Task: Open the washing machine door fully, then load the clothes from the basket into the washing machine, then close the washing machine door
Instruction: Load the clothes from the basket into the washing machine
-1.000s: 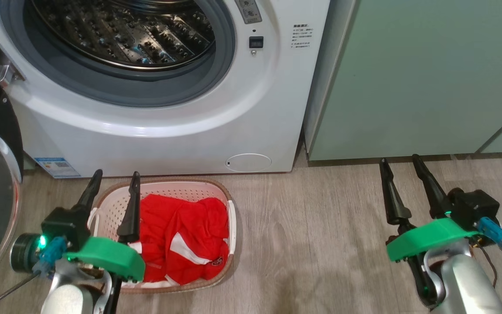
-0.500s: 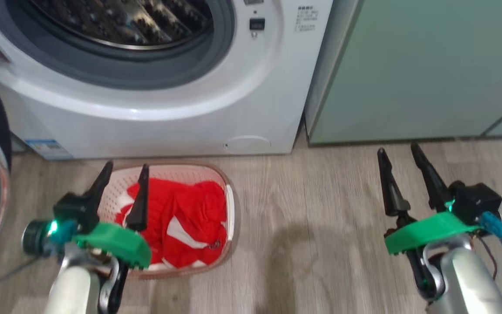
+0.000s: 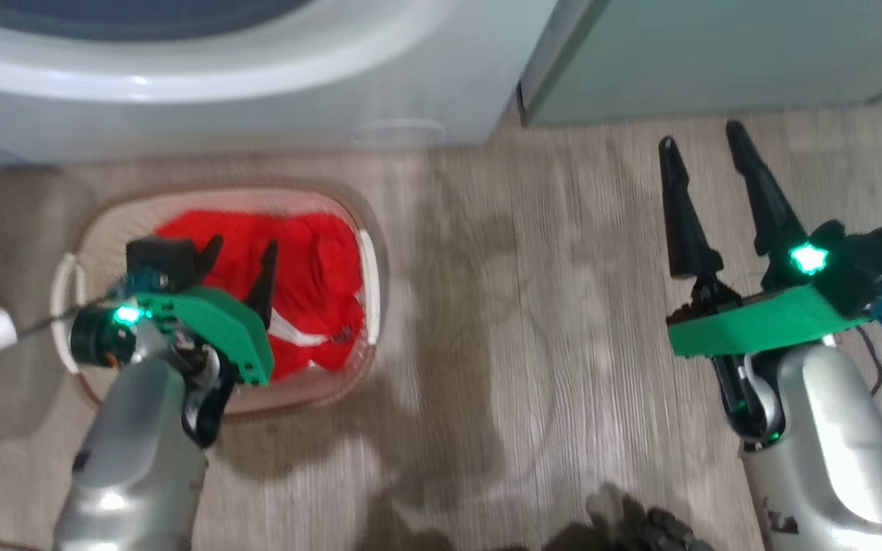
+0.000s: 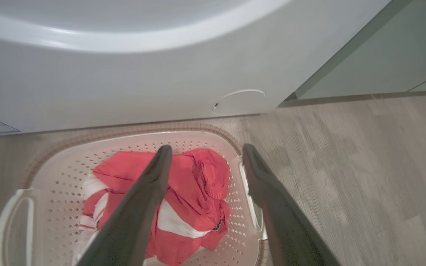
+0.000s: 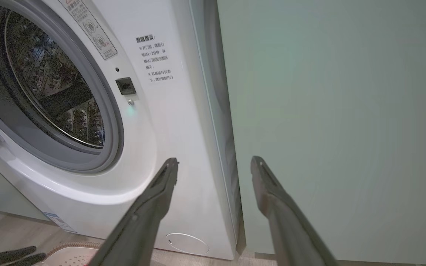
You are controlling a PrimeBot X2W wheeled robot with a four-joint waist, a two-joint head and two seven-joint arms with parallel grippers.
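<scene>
Wood-pattern flooring [image 3: 533,321] in pale grey-brown covers the room, and its planks run from top to bottom in the head view. At the far edge stands the washing machine [image 3: 257,99], white, and just beside it on the right is a pale green cabinet [image 3: 717,53]. The head view is blurred. In the right wrist view the washing machine [image 5: 176,122] has its round opening uncovered, with the grey seal [image 5: 113,122] and the steel drum [image 5: 50,92] behind it.

On the floor, near the foot of the washer, sits the basket [image 3: 81,252]. Its far rim [image 4: 50,151] faces the white front panel, below and left of the small round flap [image 4: 240,100]. The white handles are on its left and right sides. Its long axis seems to lie side to side, along the washer's front, but with the blur I cannot tell this surely.

Inside it the clothes [image 3: 318,260] lie as one red crumpled heap, more toward the right half, with no clear long direction. A white stripe crosses the heap [image 4: 198,177] diagonally.

Over the basket hangs the left gripper [image 3: 243,245], its fingers apart and pointing toward the washer, with nothing between them. Whether they touch the cloth I cannot tell. Well apart to the right, above bare floor, the right gripper [image 3: 700,138] also has its fingers spread and empty, pointing where washer and cabinet [image 5: 327,111] meet.
</scene>
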